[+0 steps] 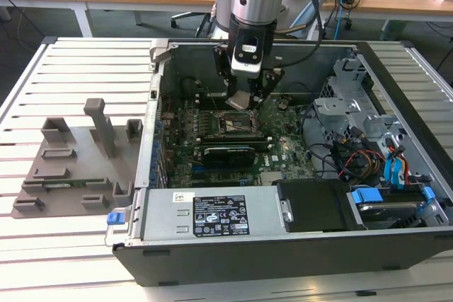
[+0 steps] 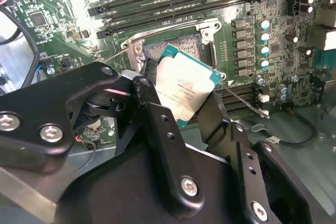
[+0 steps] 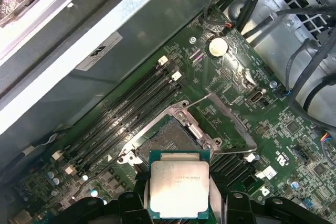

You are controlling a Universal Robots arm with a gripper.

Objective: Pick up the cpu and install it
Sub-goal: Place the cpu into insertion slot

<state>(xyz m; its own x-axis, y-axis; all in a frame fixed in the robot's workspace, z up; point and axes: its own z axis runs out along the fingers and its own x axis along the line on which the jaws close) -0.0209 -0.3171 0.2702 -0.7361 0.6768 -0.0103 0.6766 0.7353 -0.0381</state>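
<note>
Hand (image 1: 249, 95): clamped on cpu (image 3: 178, 188) by opposite edges, apparently to keep the underside clear for seating.
Below hand: open socket (image 3: 167, 139); cpu not yet seated.
Around: motherboard (image 3: 239, 103), case (image 1: 283, 259).
Well aside: tray (image 1: 71, 164) on desk (image 1: 71, 68).

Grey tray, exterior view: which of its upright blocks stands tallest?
The narrow capped post on the tray; the other blocks around it sit much lower.
</note>
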